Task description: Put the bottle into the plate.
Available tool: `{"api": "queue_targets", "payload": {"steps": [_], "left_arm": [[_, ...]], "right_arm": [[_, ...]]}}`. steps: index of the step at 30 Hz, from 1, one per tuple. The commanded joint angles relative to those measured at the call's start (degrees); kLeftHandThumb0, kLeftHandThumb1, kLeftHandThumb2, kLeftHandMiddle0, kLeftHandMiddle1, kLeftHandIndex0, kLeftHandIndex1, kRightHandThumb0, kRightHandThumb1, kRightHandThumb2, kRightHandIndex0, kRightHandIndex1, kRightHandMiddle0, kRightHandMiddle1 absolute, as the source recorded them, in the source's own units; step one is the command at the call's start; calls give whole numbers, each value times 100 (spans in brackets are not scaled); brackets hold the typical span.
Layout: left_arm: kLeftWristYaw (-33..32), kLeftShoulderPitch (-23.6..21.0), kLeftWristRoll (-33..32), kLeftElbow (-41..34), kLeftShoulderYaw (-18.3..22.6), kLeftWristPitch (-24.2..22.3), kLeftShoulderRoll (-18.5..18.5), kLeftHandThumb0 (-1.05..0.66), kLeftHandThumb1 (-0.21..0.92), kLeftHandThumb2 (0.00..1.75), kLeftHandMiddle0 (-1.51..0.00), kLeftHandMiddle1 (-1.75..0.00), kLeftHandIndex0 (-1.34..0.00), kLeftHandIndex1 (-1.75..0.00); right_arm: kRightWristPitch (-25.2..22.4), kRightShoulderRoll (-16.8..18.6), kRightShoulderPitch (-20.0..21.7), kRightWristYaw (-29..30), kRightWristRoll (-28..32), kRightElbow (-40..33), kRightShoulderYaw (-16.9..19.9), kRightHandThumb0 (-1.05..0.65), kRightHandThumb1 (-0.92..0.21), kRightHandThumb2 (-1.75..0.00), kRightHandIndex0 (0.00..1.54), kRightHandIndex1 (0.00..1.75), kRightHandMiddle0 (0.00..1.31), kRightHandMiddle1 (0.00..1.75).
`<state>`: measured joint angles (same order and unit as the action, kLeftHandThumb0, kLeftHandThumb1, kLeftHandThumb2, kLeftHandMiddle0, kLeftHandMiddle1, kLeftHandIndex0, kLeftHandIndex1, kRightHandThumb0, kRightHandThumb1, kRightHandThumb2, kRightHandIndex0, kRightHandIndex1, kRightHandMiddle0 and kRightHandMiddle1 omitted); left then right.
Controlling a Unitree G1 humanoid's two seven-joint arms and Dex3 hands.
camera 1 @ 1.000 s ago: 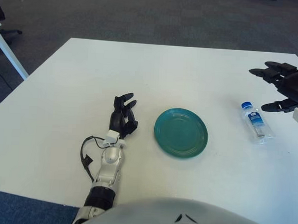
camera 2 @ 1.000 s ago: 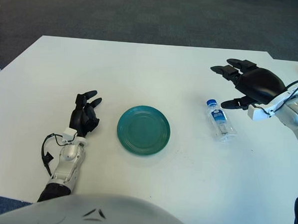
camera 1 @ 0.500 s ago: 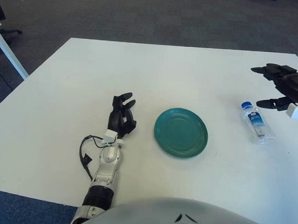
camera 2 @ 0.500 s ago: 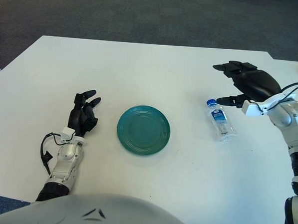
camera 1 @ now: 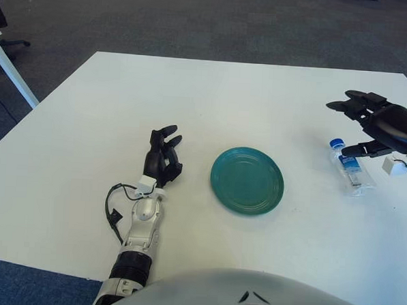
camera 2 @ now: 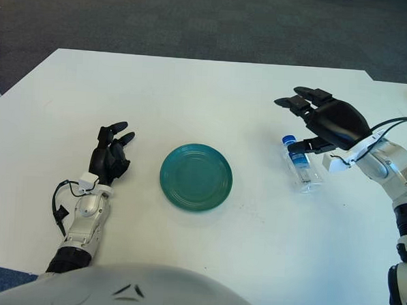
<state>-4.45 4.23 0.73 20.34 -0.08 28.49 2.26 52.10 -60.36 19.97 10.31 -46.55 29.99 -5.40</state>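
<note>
White table (camera 2: 193, 90), round ribbed plate (camera 2: 196, 177)

White table (camera 2: 193, 97), plain and unpatterned, set against dark grey carpet (camera 2: 197, 15) with a faint speckled weave. Teal-green plate (camera 2: 196, 177), glossy, ringed with faint concentric ridges. Clear bottle (camera 2: 303, 167) with a blue cap and a blue-and-white label. Black right hand (camera 2: 326, 122) on a white and silver-grey forearm, with a small white block at the wrist. Black left hand (camera 2: 109, 156) on a silver-white forearm, with a black cable looped beside the wrist. Pale grey curved body at the bottom edge.
</note>
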Motion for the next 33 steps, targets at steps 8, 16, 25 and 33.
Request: {"api": "queue_targets", "payload": {"steps": [8,16,25,33], "left_arm": [[42,387,197,549,48,-48,-257,-68,92,89,-30,-60,0,-103],[-24,394,350,525,31,-61,-346,-71,92,89,-28,-57,0,-101],[167,295,151,776,104,297,-391,-71,92,91,-28,-56,0,-104],[393,316,-74,837,123,579,-370,-68,92,94,-31,-57,0,-111]], "right_arm": [[479,-409,349,1101,-1163,223,-583,-105,-92,-65,16,1,0,29],[459,-457,544,2032,-1748,443,-963,-104,-92,-72,16,0,0,24],[425,-498,725,2721,-2183,431,-1374,-102,-92,-71,14,0,0,21],[591,-757,927,2853,-2614,25,-1730,-102,-92,-71,10,0,0,22]]}}
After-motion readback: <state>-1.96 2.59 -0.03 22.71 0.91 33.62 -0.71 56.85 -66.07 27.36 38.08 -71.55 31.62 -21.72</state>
